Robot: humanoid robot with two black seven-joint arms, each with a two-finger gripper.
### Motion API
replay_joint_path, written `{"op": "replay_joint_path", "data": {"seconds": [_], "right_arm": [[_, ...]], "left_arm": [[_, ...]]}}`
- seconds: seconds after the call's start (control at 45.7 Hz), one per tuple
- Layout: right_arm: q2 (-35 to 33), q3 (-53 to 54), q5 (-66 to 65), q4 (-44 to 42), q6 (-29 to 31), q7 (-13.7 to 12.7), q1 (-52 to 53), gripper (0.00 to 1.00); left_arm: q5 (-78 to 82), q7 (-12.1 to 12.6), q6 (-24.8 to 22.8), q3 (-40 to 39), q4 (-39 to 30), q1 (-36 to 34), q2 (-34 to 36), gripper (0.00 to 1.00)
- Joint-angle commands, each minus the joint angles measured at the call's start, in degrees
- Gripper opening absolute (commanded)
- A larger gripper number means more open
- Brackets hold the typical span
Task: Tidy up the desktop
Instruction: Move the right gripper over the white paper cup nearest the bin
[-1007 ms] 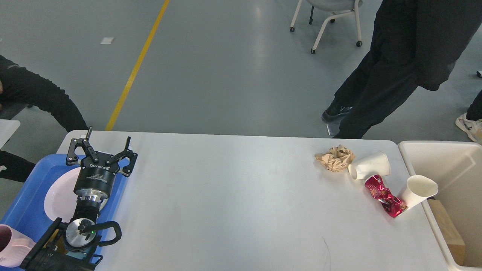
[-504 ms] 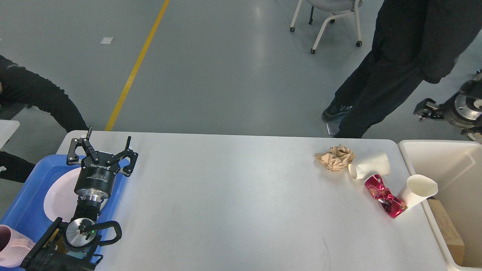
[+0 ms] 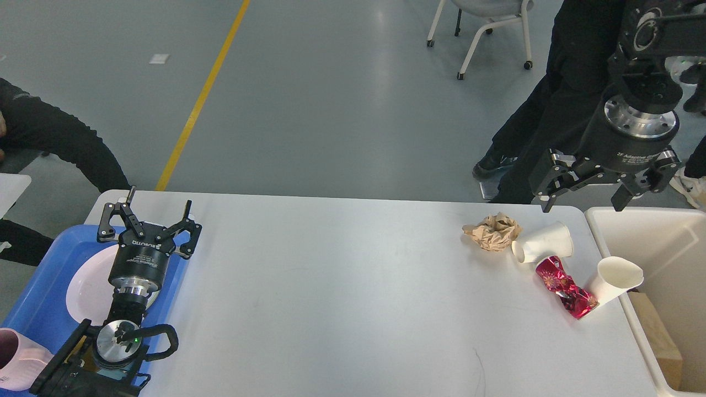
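Observation:
The white desktop (image 3: 342, 286) fills the lower view. At its far right lie a crumpled brown paper ball (image 3: 493, 231), a white paper cup on its side (image 3: 543, 242), a crushed red foil wrapper (image 3: 565, 286) and a second white paper cup (image 3: 615, 278) that leans at the bin's edge. My right gripper (image 3: 582, 207) is open and empty. It hangs above the table's far right corner, just behind the lying cup. My left gripper (image 3: 160, 199) is open and empty, over the far end of the blue tray (image 3: 38, 309).
A white plate (image 3: 88, 286) and a pink cup (image 3: 14, 358) sit in the blue tray. A cream bin (image 3: 651, 237) at the table's right end holds a cardboard box (image 3: 656, 339). A person in black (image 3: 551, 110) stands behind the right corner. Another person (image 3: 55, 138) is at the left.
My right arm has swung in from the right edge and now hangs open over the table's far right corner. The left arm and the litter have not moved.

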Motion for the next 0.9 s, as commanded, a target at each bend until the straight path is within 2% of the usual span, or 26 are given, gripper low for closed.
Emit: {"op": "replay_joint_path", "data": {"seconds": [0.0, 0.657, 0.723, 0.876], "right_arm": [[-2.43, -0.39, 0.02, 4.26, 0.01, 0.00, 2.43, 1.00], [-3.23, -5.66, 3.97, 3.82, 0.01, 0.53, 2.35, 1.00], [-3.23, -7.85, 3.98, 2.86, -2.59, 0.53, 1.82, 1.00], [-6.03, -13.39, 4.15, -0.48, -13.49, 0.44, -4.85, 1.00]], "left_arm": [[0.00, 0.00, 0.05, 0.03, 0.01, 0.01, 0.00, 0.96], [0.00, 0.00, -0.04, -0.05, 0.01, 0.01, 0.00, 0.96], [0.00, -0.09, -0.04, -0.06, 0.01, 0.01, 0.00, 0.96], [0.00, 0.00, -0.04, 0.03, 0.01, 0.01, 0.00, 0.96]]}}
